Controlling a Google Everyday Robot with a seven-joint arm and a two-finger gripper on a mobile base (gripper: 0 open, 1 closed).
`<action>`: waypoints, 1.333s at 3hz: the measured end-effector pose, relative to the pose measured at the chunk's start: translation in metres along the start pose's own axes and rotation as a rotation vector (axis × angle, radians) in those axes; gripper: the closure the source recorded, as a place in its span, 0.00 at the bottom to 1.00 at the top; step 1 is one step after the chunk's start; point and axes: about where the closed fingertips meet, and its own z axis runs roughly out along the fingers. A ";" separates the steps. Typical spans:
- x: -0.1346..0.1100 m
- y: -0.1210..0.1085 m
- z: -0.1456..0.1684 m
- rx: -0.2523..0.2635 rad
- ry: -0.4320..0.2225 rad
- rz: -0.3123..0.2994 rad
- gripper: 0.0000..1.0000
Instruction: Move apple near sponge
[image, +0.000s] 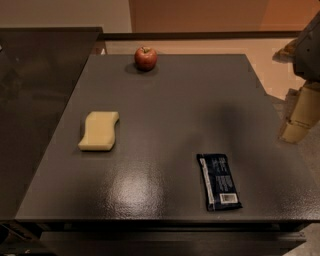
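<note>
A small red apple (145, 58) sits near the far edge of the dark grey table (170, 110), left of centre. A pale yellow sponge (99, 131) with wavy sides lies flat on the left part of the table, well in front of the apple. My gripper (300, 117) hangs at the right edge of the view, past the table's right side, with a tan blocky finger pointing down. It is far from both the apple and the sponge and holds nothing that I can see.
A dark blue snack packet (218, 181) lies flat near the table's front right. A dark glass surface (35, 100) adjoins the table on the left. A low wall and tan floor lie behind the table.
</note>
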 end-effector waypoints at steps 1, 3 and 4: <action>-0.001 -0.001 -0.002 0.012 -0.006 0.000 0.00; -0.027 -0.030 -0.002 0.057 -0.117 0.003 0.00; -0.050 -0.050 0.006 0.080 -0.174 -0.010 0.00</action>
